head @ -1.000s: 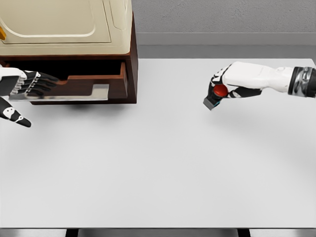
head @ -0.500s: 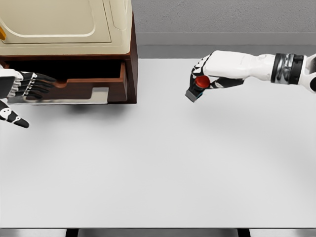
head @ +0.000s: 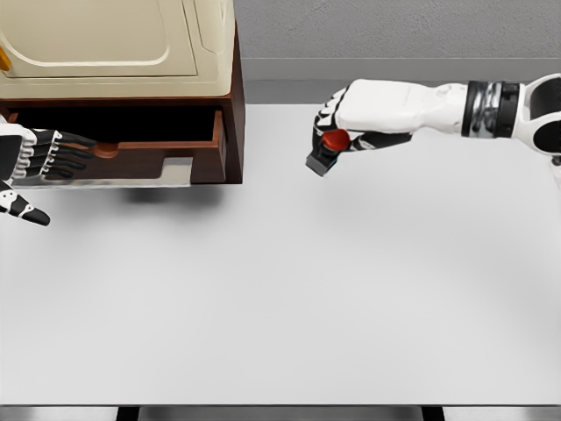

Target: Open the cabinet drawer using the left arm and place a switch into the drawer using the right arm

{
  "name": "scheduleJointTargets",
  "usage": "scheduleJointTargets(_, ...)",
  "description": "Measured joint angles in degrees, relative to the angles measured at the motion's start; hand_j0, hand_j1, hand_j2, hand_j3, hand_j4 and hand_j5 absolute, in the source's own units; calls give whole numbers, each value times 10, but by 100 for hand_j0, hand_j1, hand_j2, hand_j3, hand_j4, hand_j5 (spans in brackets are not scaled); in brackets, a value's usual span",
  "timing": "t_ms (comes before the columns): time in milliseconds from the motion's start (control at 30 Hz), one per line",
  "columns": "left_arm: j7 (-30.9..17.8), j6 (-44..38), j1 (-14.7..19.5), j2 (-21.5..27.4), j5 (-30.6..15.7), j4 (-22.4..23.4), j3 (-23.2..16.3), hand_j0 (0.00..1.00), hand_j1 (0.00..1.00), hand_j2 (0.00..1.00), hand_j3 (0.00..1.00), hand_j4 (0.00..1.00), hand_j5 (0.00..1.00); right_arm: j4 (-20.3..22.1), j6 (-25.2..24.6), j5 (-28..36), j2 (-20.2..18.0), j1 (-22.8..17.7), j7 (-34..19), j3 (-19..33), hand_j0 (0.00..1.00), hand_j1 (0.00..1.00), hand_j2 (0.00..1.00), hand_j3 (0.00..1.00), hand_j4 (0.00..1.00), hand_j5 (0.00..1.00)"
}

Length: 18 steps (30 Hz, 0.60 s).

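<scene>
The left hand at the far left has its fingers curled on the front of the drawer, which stands open under the cabinet. The right hand is clamped on the switch, held above the bench, right of the cabinet.

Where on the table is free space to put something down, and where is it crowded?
Free: the white table in front of the cabinet and below the right hand holding the switch. Crowded: the far left corner, with the open drawer and left hand.
</scene>
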State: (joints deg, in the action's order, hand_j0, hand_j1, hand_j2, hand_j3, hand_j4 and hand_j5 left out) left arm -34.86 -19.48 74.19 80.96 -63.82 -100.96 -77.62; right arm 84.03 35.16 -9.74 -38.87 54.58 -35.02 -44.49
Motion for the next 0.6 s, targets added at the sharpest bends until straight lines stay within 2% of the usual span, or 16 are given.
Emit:
scheduleJointTargets(233,0,-33,-6,0,-46,0,10,100,100,100,100,100,100,8,-2,0,18,37,0,-15,50,50,50,50,50,50)
scheduleJointTargets(600,0,-43,-13,5,-69,0,14,100,100,100,100,100,100,7,-42,0,65,79,0,-44,50,50,50,50,50,50)
